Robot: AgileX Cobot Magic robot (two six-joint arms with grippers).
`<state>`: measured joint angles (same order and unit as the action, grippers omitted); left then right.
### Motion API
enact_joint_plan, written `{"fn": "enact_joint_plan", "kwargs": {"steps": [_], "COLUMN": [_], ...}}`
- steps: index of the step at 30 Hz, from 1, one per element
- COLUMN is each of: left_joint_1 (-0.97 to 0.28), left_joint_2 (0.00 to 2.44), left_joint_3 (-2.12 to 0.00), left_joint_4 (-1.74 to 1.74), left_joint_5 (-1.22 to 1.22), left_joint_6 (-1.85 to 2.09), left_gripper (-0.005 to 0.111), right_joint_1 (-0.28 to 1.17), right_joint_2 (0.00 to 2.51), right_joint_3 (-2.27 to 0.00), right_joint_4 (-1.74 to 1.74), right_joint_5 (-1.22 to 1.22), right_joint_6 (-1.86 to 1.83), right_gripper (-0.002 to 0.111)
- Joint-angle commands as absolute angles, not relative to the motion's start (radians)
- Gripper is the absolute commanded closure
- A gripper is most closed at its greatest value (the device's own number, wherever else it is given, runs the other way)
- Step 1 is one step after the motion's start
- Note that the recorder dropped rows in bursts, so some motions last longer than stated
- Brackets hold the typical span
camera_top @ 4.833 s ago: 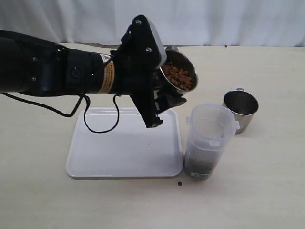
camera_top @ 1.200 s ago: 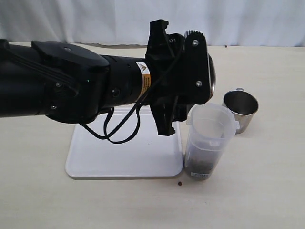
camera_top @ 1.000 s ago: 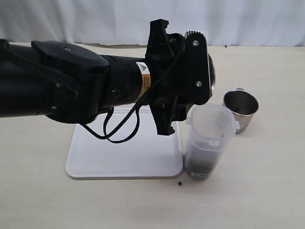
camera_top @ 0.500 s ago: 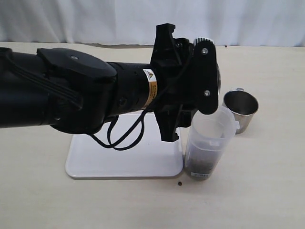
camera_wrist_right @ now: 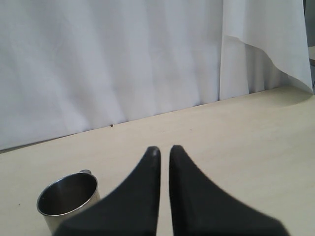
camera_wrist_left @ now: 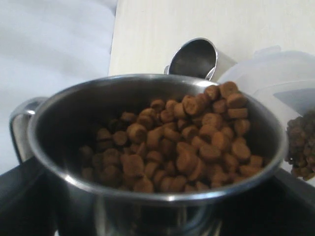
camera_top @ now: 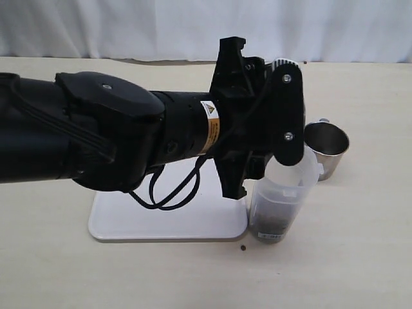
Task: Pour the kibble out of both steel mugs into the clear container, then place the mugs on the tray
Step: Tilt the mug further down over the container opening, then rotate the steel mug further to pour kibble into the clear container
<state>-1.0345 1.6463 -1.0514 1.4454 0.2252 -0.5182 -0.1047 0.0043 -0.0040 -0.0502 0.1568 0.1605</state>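
Observation:
My left gripper (camera_top: 269, 125) is shut on a steel mug (camera_wrist_left: 147, 206), held tipped right over the mouth of the clear container (camera_top: 281, 199). In the exterior view the wrist hides this mug. The left wrist view shows it still heaped with kibble (camera_wrist_left: 187, 142), piled toward the rim nearest the clear container (camera_wrist_left: 275, 73), which has kibble (camera_wrist_left: 301, 143) in its bottom. The second steel mug (camera_top: 326, 145) stands empty on the table just right of the container. My right gripper (camera_wrist_right: 164, 149) is shut on nothing, hovering near that mug (camera_wrist_right: 66, 197). The white tray (camera_top: 161, 219) lies left of the container.
One stray kibble pellet (camera_top: 243, 248) lies on the table in front of the tray's near right corner. My bulky left arm (camera_top: 96, 141) spans the tray's far half. A white curtain (camera_wrist_right: 123, 59) backs the table.
The left arm has carried the mug to the right, from beside the container to over its mouth, with the wrist rolled so the mug is hidden. The other mug stayed put.

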Motion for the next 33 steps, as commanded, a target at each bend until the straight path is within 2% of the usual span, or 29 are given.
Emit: {"fn": "enact_joint_plan", "kwargs": {"steps": [1, 33], "left_joint_1": [-1.036, -1.036], "left_joint_2": [1.666, 1.675], "left_joint_3": [-1.060, -1.095], "left_joint_4": [1.456, 1.573], "left_joint_5": [0.246, 0.306], "left_joint_6": [-0.520, -0.520], "left_gripper": [0.107, 0.107], "right_joint_1": [-0.103, -0.103], "right_joint_2": [0.000, 0.000], "right_joint_3": [0.000, 0.000], "right_joint_4": [-0.048, -0.048], "right_joint_5": [0.162, 0.162], "right_joint_6": [0.160, 0.160], "right_gripper": [0.103, 0.103]}}
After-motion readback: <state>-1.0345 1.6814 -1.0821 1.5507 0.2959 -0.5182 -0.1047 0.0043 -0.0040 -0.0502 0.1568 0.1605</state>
